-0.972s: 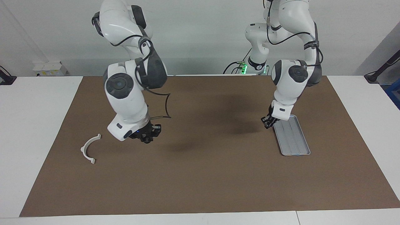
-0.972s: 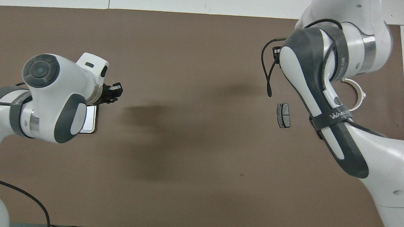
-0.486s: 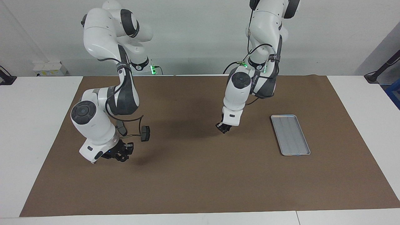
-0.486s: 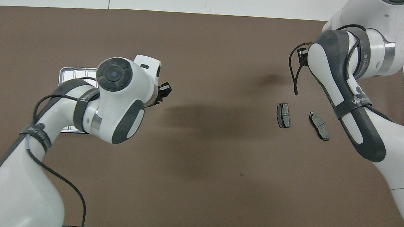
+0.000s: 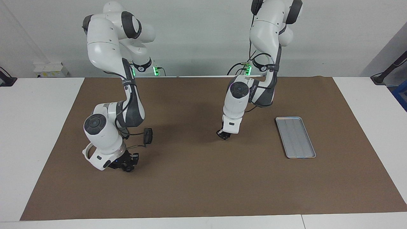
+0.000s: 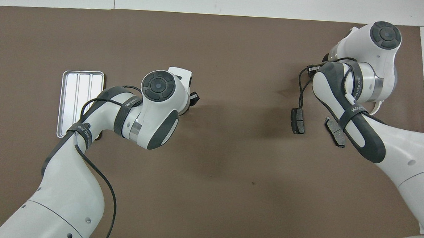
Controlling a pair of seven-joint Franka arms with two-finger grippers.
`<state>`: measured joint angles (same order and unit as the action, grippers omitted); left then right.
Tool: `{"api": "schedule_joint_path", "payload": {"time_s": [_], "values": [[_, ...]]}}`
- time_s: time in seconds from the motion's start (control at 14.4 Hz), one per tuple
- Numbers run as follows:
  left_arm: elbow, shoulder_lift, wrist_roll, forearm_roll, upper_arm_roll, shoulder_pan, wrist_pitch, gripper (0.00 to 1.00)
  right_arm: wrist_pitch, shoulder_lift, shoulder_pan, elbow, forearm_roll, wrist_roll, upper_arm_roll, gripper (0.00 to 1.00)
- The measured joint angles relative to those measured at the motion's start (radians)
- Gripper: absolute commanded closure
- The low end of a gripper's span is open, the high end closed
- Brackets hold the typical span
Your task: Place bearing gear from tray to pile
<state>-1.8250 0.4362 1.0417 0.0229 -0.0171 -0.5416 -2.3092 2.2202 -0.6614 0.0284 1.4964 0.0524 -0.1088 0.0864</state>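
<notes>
Tray (image 5: 295, 137) toward the left arm's end, pile (image 6: 298, 120) toward the right's

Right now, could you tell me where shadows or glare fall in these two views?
Facing view: soft shadows lie on the mat under both arms; green lights glow at the bases. Overhead view: the tray shines bright, and a broad diffuse shadow spreads mid-mat.

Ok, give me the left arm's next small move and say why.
Probably open the left gripper to release the part onto the mat. It is shut and hangs over bare mat between the tray and the pile. The tray looks empty, though I cannot tell whether the gripper holds the part. The right gripper is low by the pile.
</notes>
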Motion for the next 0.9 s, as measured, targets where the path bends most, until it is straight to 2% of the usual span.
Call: {"api": "schedule_joint_path", "payload": {"time_s": [0.07, 0.14, 0.21, 0.28, 0.42, 0.56, 0.76, 0.9], "values": [[-0.006, 0.0, 0.0, 0.0, 0.0, 0.0, -0.005, 0.69, 0.003, 0.001, 0.001, 0.003, 0.0, 0.0, 0.001, 1.0], [-0.009, 0.0, 0.0, 0.0, 0.0, 0.0, -0.007, 0.09, 0.004, 0.001, 0.001, 0.003, 0.0, 0.0, 0.001, 0.88], [-0.01, 0.0, 0.0, 0.0, 0.0, 0.0, -0.007, 0.0, 0.004, 0.001, 0.001, 0.003, 0.0, 0.0, 0.001, 0.16], [-0.01, -0.001, 0.0, -0.002, 0.002, 0.0, -0.005, 0.0, 0.004, 0.001, 0.001, 0.003, 0.0, 0.0, 0.001, 0.0], [-0.006, -0.007, 0.0, -0.015, 0.013, 0.004, 0.011, 0.0, 0.003, 0.001, 0.0, 0.005, 0.0, 0.0, 0.003, 0.0], [0.008, -0.046, -0.018, -0.029, 0.05, 0.03, 0.051, 0.0, -0.03, 0.015, -0.014, 0.0, 0.0, 0.01, 0.008, 0.0], [0.019, -0.202, -0.282, -0.036, 0.072, 0.203, 0.244, 0.0, -0.159, 0.081, -0.086, -0.025, 0.0, 0.125, 0.011, 0.0], [0.018, -0.302, -0.447, -0.036, 0.075, 0.306, 0.376, 0.0, -0.234, 0.13, -0.158, -0.04, 0.0, 0.265, 0.012, 0.0]]}}
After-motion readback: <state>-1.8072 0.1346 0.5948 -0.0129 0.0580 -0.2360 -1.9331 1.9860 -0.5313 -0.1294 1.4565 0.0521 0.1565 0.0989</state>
